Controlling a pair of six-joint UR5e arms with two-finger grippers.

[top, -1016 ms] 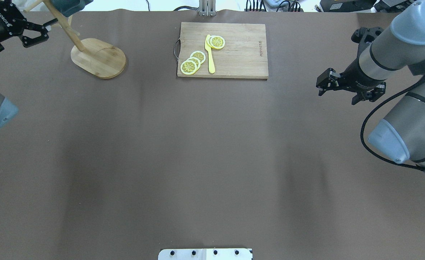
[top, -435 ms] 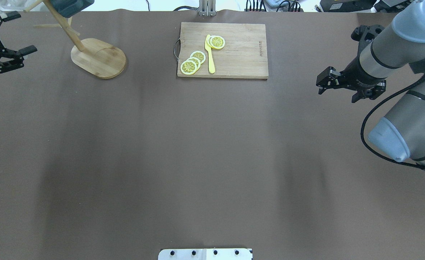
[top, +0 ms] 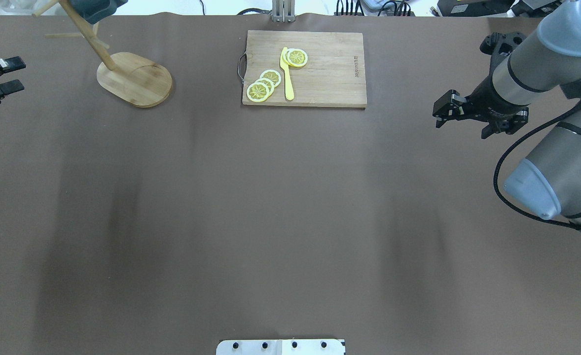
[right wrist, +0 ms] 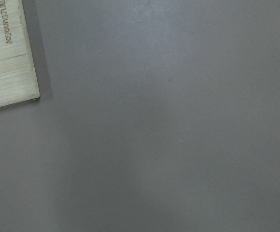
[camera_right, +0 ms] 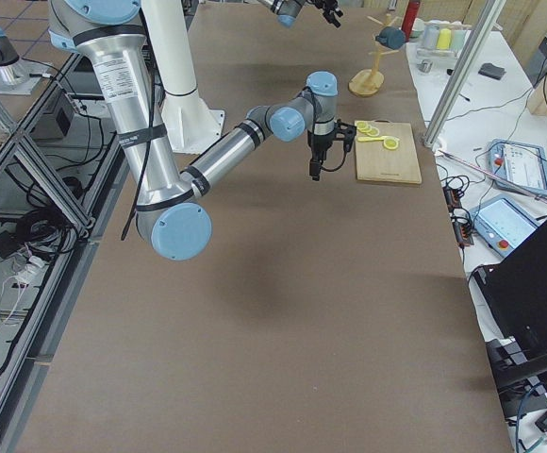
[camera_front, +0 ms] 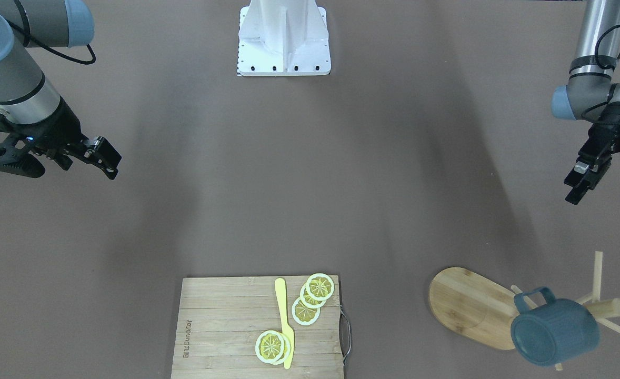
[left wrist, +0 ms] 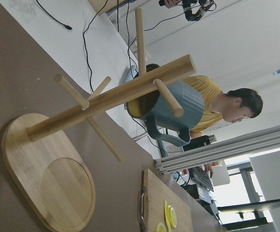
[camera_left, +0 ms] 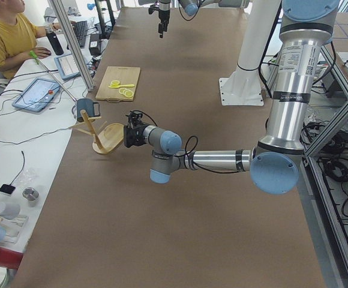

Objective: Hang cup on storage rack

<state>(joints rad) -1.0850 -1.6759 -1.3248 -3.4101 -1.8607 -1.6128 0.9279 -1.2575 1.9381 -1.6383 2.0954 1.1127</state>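
Brown table (top: 290, 222), w/ white robot base (camera_front: 283, 37) at its near edge.

Right arm (top: 537, 69) in from robot's right side, left arm (camera_front: 589, 47) from the left; both over bare table.

Person (camera_left: 6, 36) in yellow top seated at a side desk beyond the table's far edge.

Cutting board (top: 320, 74): flat at far-centre of table, metal handle on the end toward the rack.

Storage rack (top: 137, 81): far-left part of table, oval base flat, upright post w/ slanting pegs.

Cup (camera_front: 552, 331): up on the rack near top of post, tilted, clear of table; handle sticks out free, no peg through it. Touching neither gripper.

Left gripper (top: 14, 75): by table's left edge, near rack but apart from it; jaws apart, nothing btw. them.

Right gripper (camera_front: 73, 171): above bare table, to the right of the board, well apart from rack; jaws wide apart, nothing held.

Yellow knife (top: 287, 79): lying on board, approx. lengthwise front-to-back.

Lemon slices (top: 263, 85): on board, one overlapping group on each side of the knife.
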